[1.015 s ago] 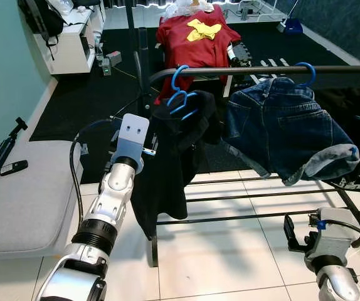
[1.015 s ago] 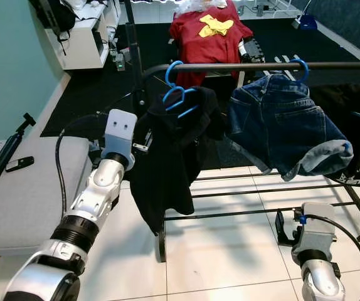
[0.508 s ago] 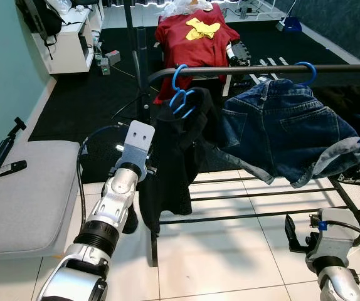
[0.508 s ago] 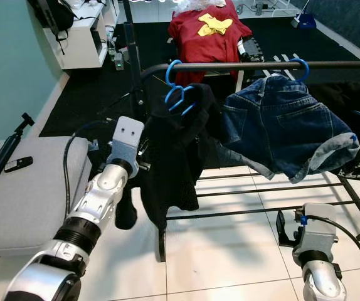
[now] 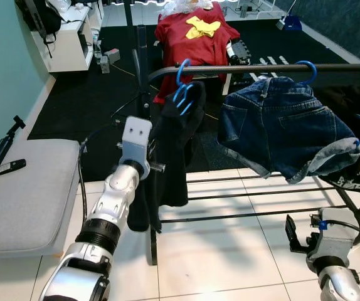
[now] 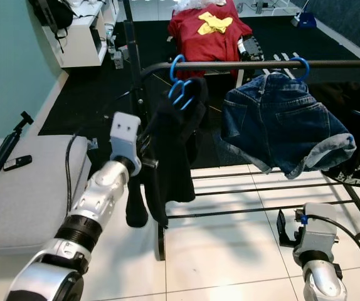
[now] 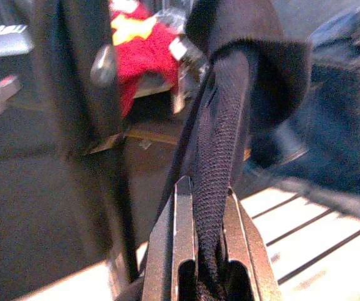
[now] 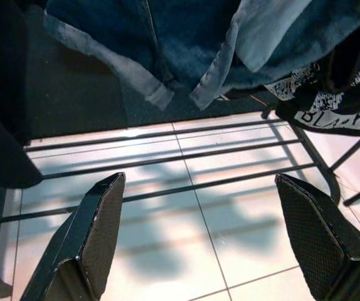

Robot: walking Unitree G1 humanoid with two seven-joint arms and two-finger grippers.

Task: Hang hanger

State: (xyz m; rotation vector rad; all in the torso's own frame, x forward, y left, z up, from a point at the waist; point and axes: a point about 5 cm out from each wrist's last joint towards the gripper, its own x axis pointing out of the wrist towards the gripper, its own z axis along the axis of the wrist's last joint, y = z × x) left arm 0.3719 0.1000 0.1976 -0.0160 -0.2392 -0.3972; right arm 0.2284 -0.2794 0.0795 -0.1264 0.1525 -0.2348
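Blue hanger (image 5: pixel 182 88) hooked on rack rail (image 5: pixel 261 68), black garment (image 5: pixel 174 147) now hanging narrower, swung in toward rack post versus a second ago. Left gripper (image 7: pixel 206 207) at about the same height as before, fingers pinching black fabric. Denim shorts (image 5: pixel 286 135) alongside. Right gripper (image 8: pixel 199 232) spread, idle near floor.

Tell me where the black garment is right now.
In the head views, the black garment hangs on a blue hanger at the rack rail's left end, beside the denim shorts; the left claw pinches its fabric.
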